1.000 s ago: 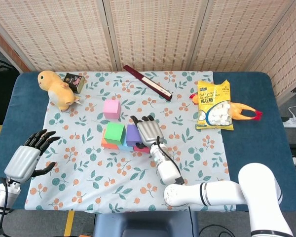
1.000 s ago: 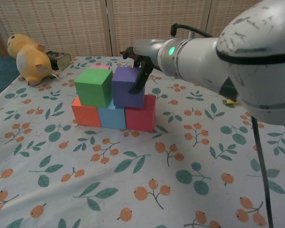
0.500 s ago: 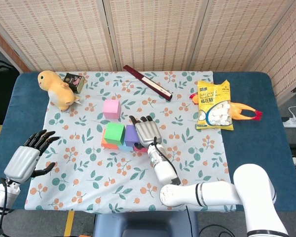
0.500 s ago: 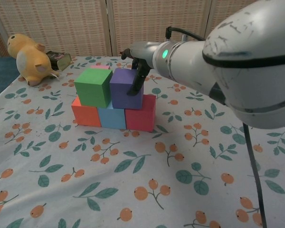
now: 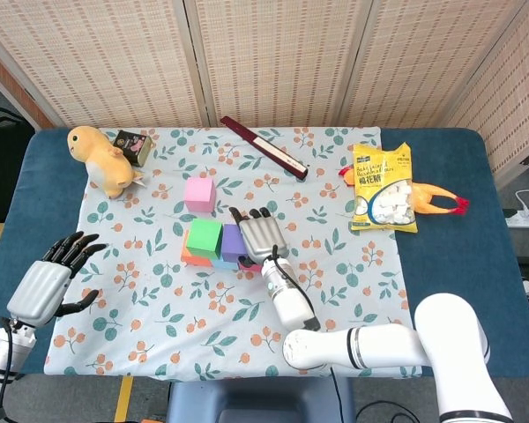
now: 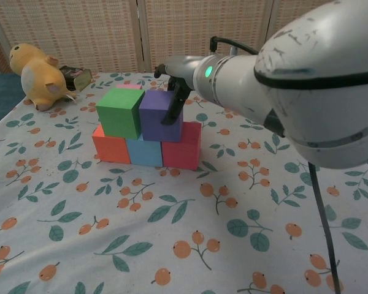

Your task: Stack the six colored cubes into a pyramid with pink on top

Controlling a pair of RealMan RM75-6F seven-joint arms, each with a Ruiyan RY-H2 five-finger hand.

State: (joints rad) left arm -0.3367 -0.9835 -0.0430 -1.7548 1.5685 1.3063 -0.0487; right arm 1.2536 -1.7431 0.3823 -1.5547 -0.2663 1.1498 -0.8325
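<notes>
Left robot hand: nearest the robot at the bench's near-left edge, fingers spread, holding nothing; unchanged from a second ago.
Right robot hand: draped over the purple cube, dark thumb down its front face; it looks to be gripping or pressing it, fully closed or not I cannot tell.
Change: the purple cube has slid left over the past second and now sits against the green cube.
Bottom row: orange cube, blue cube, red cube, touching in a line.
Meaning: the second layer looks finished; only the top is left.
Pink cube: on the cloth just behind the stack, apart from it, untouched.
</notes>
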